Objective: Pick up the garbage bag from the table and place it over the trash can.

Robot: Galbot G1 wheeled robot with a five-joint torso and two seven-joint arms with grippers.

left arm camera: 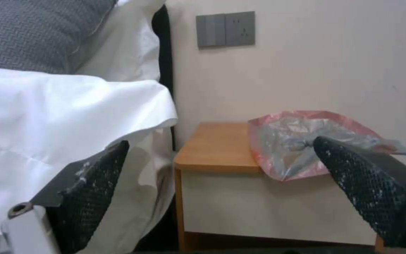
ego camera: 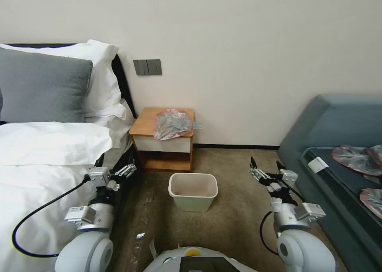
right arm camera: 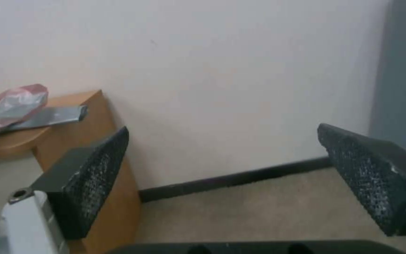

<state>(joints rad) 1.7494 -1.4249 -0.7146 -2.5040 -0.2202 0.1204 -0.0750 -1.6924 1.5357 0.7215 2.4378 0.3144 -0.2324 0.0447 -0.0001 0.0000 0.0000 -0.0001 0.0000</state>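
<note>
Head view: garbage bag (ego camera: 172,124) lies crumpled on the right half of the desk (ego camera: 147,122), one edge drooping over the front lip, touching nothing else but a flat grey item under its far side. Trash can (ego camera: 193,191) stands on the carpet just in front of the desk, open and unlined. Left gripper (ego camera: 126,170) hangs low beside the bed (ego camera: 43,152), above desk height; the bag lies ahead of it, no higher, and off toward the robot's right. Right gripper (ego camera: 263,172) hangs near the sofa (ego camera: 318,120), well apart from the desk; for it the bag is ahead, no higher and toward the robot's left. Judgement: left arm looks the nearer of the two, by a modest margin. Bag's long axis is hard to call; the heap reads roughly round. Left wrist view: jaws spread wide, nothing between them, bag (left arm camera: 301,141) seen across the gap on the desk top (left arm camera: 217,144). Right wrist view: jaws likewise spread wide and empty, facing wall and carpet, bag (right arm camera: 10,106) off at the edge.
</note>
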